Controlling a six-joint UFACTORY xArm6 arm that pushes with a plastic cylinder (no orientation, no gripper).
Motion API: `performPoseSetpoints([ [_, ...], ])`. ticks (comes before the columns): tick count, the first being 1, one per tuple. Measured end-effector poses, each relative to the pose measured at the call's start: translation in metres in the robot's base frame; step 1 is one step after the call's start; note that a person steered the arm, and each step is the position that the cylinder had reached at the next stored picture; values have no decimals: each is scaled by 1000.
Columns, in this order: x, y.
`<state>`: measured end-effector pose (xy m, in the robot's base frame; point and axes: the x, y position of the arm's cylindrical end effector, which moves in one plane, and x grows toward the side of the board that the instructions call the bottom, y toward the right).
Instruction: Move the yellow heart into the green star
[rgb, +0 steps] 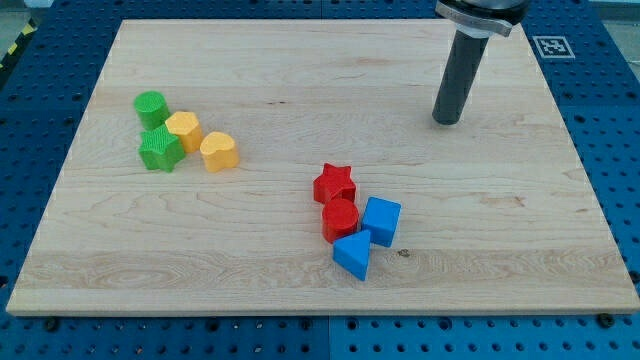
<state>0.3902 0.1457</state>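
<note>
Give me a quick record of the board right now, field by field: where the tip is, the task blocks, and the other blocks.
tip: my tip at the view's upper right, far from all blocks
yellow heart: just right of the green star, a small gap between
green star: left cluster
neighbours: green cylinder, yellow hexagon
lower centre group: red star, red cylinder, blue cube, blue triangle

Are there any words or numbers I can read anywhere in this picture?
No words or numbers can be read.
Black-and-white square marker at the view's top right, on the blue table: a pattern, not letters.
The wooden board and the blocks carry no writing.
</note>
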Motion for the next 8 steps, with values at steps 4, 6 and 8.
performPoseSetpoints([
  [4, 47, -219],
  [6, 50, -239],
  [8, 51, -276],
])
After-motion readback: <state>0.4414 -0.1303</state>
